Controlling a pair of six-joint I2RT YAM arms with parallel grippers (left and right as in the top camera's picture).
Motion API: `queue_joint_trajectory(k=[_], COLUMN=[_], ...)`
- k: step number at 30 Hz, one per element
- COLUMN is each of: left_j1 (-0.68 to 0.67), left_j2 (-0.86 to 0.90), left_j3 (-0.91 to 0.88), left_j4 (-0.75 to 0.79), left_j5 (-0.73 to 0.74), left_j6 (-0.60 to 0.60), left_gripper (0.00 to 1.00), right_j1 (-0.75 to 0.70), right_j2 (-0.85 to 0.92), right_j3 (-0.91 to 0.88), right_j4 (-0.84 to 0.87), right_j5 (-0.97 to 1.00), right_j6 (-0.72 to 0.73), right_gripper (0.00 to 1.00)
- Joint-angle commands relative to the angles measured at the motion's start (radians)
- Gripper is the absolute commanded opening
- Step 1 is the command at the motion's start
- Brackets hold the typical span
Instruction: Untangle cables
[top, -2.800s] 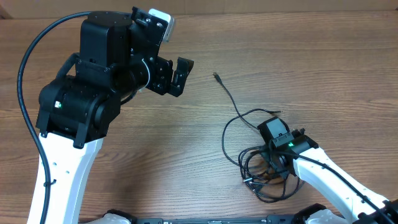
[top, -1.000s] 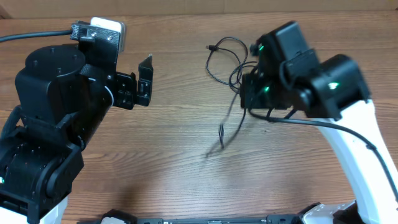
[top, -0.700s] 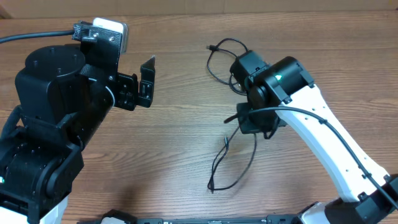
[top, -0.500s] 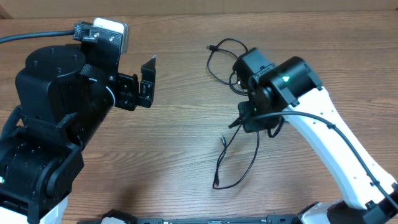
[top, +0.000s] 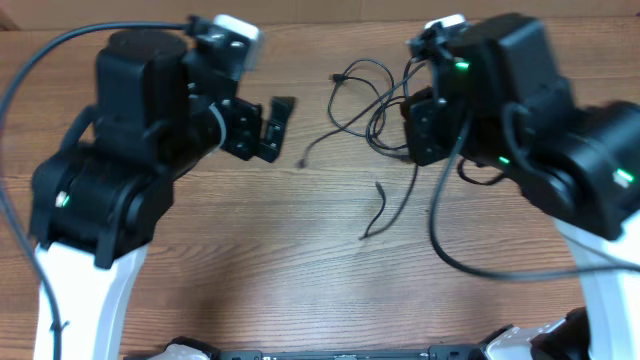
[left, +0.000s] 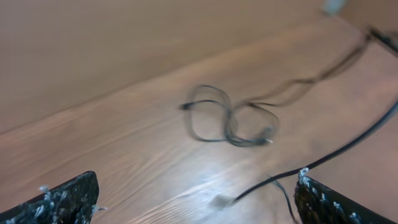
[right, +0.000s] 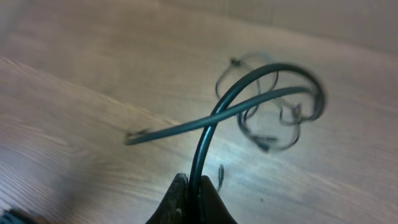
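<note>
The left arm (top: 110, 190) rises from the near left edge on a white link, its black upper joints bent over and pointing toward the middle. Its left gripper (top: 272, 125) is held off the surface with the jaws spread wide; in the wrist view the two fingertips (left: 62, 199) sit in opposite bottom corners. The right arm (top: 560, 150) stands high on the right, with green lights showing on its black housing. The right gripper (right: 191, 198) is pinched tight on a thin black cord (right: 211, 118).
</note>
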Motion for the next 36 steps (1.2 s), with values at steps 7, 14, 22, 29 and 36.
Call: queue_joint_trajectory(k=[7,14,22,29,36], left_j1=[0.004,0.004,0.003,0.003,-0.002], left_j2=[0.114,0.123,0.124,0.135,0.209], left_j3=[0.008,0.008,0.008,0.008,0.008], left_j4=[-0.13,-0.28,-0.391,-0.383,-0.371], left_j5=[0.66,0.724,0.83,0.833,0.834], left_j6=[0.604,0.863,1.028,1.029,1.044], left_gripper=[1.0,1.0,1.0,1.0,1.0], right_j1=[-0.007,-0.007,-0.007,-0.007,-0.007], right_j2=[-0.026,-0.026,-0.026,-0.026,-0.027], right_j3=[0.086,0.087,0.087,0.087,0.087], right_j4=[-0.071,-0.076,-0.075,-0.076,-0.076], right_j5=[0.006,0.006,0.01,0.01,0.008], right_j6=[-0.024,-0.024,-0.024,-0.024,-0.024], right_gripper=[0.04,0.04,0.04,0.04,0.04])
